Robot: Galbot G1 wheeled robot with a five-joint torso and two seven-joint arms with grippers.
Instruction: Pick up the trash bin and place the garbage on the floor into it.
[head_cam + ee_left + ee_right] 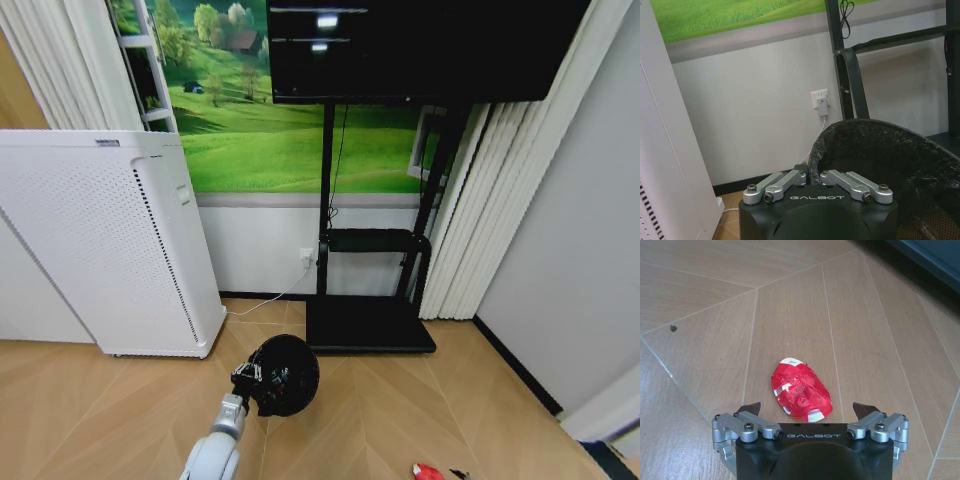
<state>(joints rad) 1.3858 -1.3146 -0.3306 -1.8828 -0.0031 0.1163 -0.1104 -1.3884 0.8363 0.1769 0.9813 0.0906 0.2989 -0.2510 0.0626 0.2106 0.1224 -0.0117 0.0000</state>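
Left tool [813,176] grips one trash bin [890,165]; right tool [810,411], spread, over one red wrapper [801,396].

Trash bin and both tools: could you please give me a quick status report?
Left tool shut on the trash bin rim. Right tool open, poised over a red-and-white wrapper on the floor. Nothing in the way.

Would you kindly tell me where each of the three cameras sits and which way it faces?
Head view: from the robot's head, down at the floor, wall and white appliance; the left gripper grips the trash bin.
Left wrist view: behind the left gripper, towards the wall socket, shut on the trash bin rim.
Right wrist view: above the floor, right gripper open over the red-and-white wrapper.
Head and left wrist views share the bin.
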